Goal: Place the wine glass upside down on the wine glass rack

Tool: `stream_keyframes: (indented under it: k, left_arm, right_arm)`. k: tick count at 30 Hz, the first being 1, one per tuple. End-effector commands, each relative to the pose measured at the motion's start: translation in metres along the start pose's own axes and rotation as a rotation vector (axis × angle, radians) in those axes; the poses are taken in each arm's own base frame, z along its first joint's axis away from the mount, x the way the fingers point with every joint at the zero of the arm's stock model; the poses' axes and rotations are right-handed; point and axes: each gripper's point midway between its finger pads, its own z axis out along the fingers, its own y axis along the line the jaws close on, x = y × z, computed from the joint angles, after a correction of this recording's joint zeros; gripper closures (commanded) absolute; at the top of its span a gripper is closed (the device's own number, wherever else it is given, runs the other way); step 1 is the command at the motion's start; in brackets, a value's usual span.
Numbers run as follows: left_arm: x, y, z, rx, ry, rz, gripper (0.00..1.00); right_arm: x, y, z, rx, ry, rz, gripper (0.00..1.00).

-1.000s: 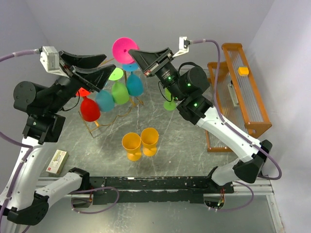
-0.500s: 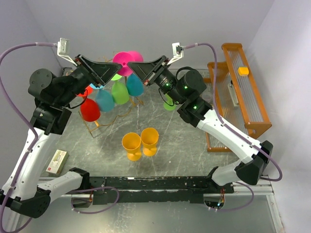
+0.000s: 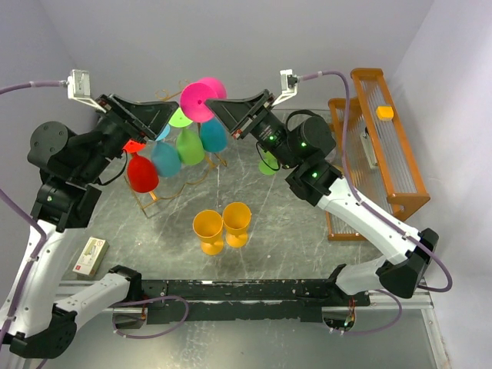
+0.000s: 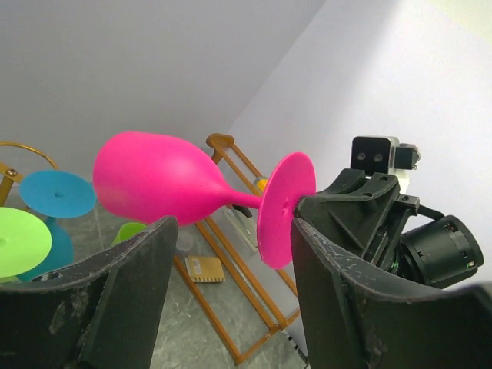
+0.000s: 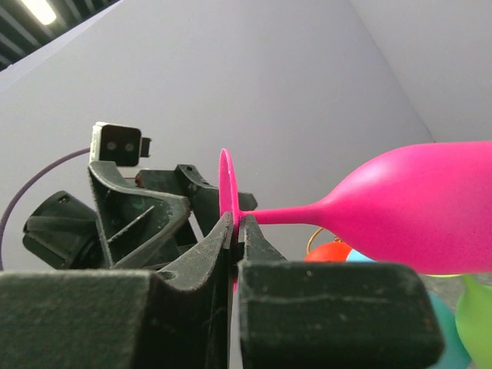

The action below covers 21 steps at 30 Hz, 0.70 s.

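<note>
The pink wine glass [image 3: 198, 100] hangs in the air, lying sideways above the rack. My right gripper [image 5: 237, 224] is shut on the edge of its round foot, and the stem runs right to the bowl [image 5: 419, 207]. In the top view, my left gripper [image 3: 171, 115] is open just left of the glass. In the left wrist view its fingers [image 4: 131, 292] stand wide apart below the stem and foot [image 4: 283, 207], touching neither. The wine glass rack [image 3: 144, 201], of thin gold wire, stands below with red, teal, green and cyan glasses hanging upside down on it.
Two yellow-orange cups [image 3: 221, 227] stand in front of the rack. A green glass [image 3: 269, 164] sits under the right arm. A wooden slatted rack [image 3: 388, 146] with a yellow block [image 3: 385, 113] fills the right side. A small box [image 3: 91, 256] lies at the near left.
The left gripper swung in toward the pink glass, narrowed, then widened again and drew back a little. The right gripper kept its hold and brought the glass slightly lower.
</note>
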Motion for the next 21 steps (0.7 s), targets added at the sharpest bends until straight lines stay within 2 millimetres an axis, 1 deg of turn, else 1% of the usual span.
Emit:
stream_keyframes:
  k: [1, 5, 9, 16, 19, 20, 21]
  left_arm:
    - [0.009, -0.001, 0.006, 0.024, 0.051, 0.005, 0.3]
    - [0.013, -0.021, 0.004, 0.153, 0.062, -0.004, 0.35]
    - [0.013, -0.032, 0.002, 0.212, 0.059, -0.011, 0.47]
    - [0.012, -0.043, 0.003, 0.273, 0.071, -0.027, 0.71]
    - [0.013, -0.045, 0.005, 0.29, 0.079, -0.029, 0.88]
    - [0.013, -0.045, 0.007, 0.29, 0.079, -0.029, 0.92]
    - [0.012, -0.044, 0.008, 0.29, 0.077, -0.028, 0.93]
  right_arm:
    - [-0.009, 0.022, -0.001, -0.083, -0.011, -0.003, 1.0]
    - [-0.007, 0.021, -0.001, -0.075, -0.002, 0.0, 1.0]
    - [-0.006, 0.021, 0.0, -0.077, 0.012, -0.001, 1.0]
    - [0.002, 0.022, 0.003, -0.08, 0.061, 0.0, 1.0]
    - [0.001, 0.022, 0.003, -0.079, 0.059, -0.001, 1.0]
    - [0.001, 0.022, 0.002, -0.079, 0.06, -0.001, 1.0]
    - [0.001, 0.022, 0.002, -0.076, 0.058, -0.004, 1.0]
